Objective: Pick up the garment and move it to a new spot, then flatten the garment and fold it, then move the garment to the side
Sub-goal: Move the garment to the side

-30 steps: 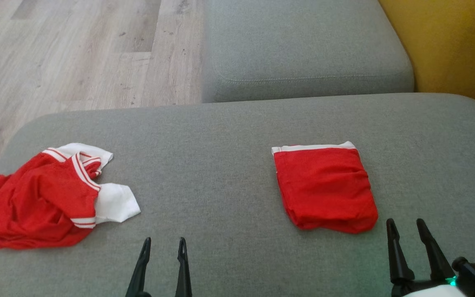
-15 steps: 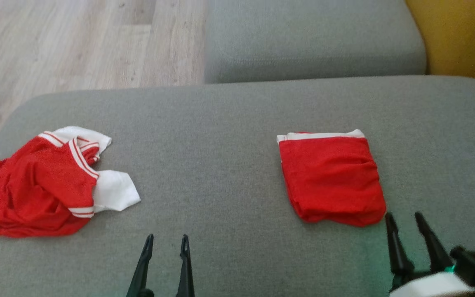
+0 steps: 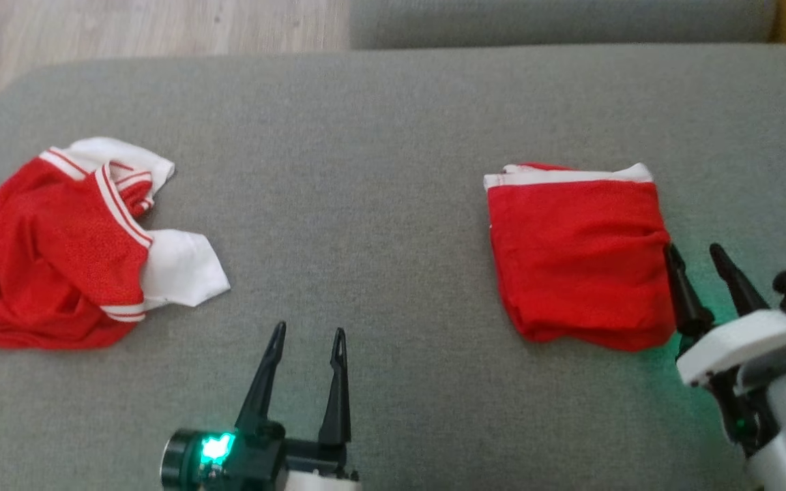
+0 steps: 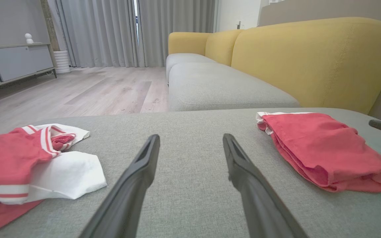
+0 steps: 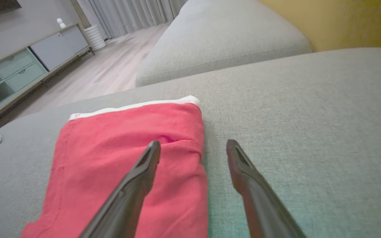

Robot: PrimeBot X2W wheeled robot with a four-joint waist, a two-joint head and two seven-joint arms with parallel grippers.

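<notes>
1. My right pincer [image 3: 693, 251] is spread wide and holds nothing.
2. One of its fingers hangs over red cloth. The other hangs over the gray cushion [image 3: 379, 170]. So the cloth's right edge runs between my two fingers.
3. I cannot tell if the fingers touch the cloth yet.
4. That cloth is the folded red garment [image 3: 577, 259]. It lies flat on the cushion, just to the left of my right pincer.
5. Its white band [image 3: 570, 175] is at the far end. The thick folded end is near me. I think it is a bit longer going away from me than from side to side.
6. My left pincer [image 3: 309, 329] is spread wide too, with nothing in it. It sits over bare cushion, well apart from the folded garment.
7. So my right arm is the near one. I think it should take the right edge and carry the garment off to the side.
8. Far to my left lies a crumpled red and white garment [image 3: 45, 259]. My left pincer is closer to that one.
</notes>
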